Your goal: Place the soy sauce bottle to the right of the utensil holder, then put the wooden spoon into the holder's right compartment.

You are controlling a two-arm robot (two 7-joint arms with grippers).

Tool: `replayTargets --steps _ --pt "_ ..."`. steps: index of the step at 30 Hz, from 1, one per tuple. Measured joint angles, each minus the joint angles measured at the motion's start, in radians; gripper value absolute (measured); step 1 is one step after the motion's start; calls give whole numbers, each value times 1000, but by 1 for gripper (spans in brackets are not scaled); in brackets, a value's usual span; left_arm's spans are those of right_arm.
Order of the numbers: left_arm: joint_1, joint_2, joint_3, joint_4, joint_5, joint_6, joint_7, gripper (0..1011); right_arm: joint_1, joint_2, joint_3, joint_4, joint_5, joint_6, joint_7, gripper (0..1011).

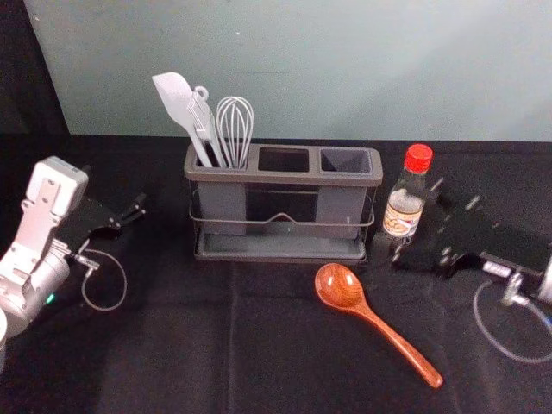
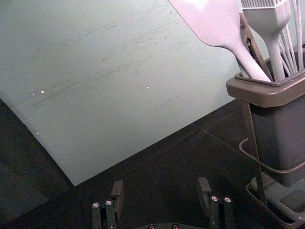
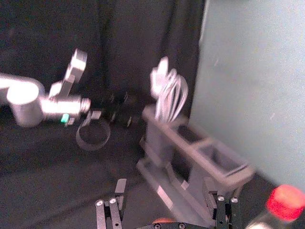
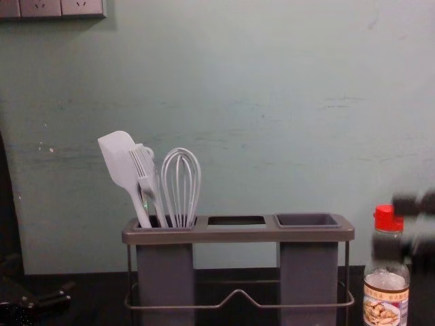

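Observation:
Upright at the right of the grey utensil holder (image 1: 285, 177) stands the soy sauce bottle (image 1: 403, 211), red-capped; the bottle (image 4: 386, 292) shows in the chest view too. My right gripper (image 1: 417, 219) is open, close to the bottle's right side. In the right wrist view, the bottle (image 3: 281, 210) lies outside the space between the right gripper's (image 3: 166, 187) spread fingers. The wooden spoon (image 1: 341, 286) rests on the table in front of the holder, handle toward the front right. My left gripper (image 1: 129, 216) stays left of the holder; the left gripper (image 2: 161, 188) is open and empty.
A spatula (image 1: 177, 99), a brush and a whisk (image 1: 235, 125) stand in the holder's left compartment. Its middle and right (image 1: 347, 160) compartments hold no utensils. A pale wall (image 1: 302, 69) rises behind the black-covered table (image 1: 172, 345).

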Motion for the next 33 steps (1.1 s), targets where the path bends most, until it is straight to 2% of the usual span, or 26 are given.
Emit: replayTargets --steps 1,2,4,8,12,21,28,33 --pt "0 0 0 0 0 0 0 1005 3 4 -11 -6 -8 19 -5 1004" --pt "0 0 0 0 0 0 0 1005 13 13 -41 -15 -28 73 -18 1004" --pt "0 0 0 0 0 0 0 1005 28 16 -71 -18 -42 126 -29 1004" --pt "0 0 0 0 0 0 0 1005 79 4 -142 7 -70 266 -65 1004" --pt "0 0 0 0 0 0 0 1005 129 -12 -184 43 -91 347 -79 1004" --pt "0 0 0 0 0 0 0 1005 217 -55 -261 111 -139 461 -94 1004" --pt "0 0 0 0 0 0 0 1005 262 -83 -306 135 -181 508 -96 1004" --pt "0 0 0 0 0 0 0 1005 285 -103 -326 154 -200 530 -92 1004"
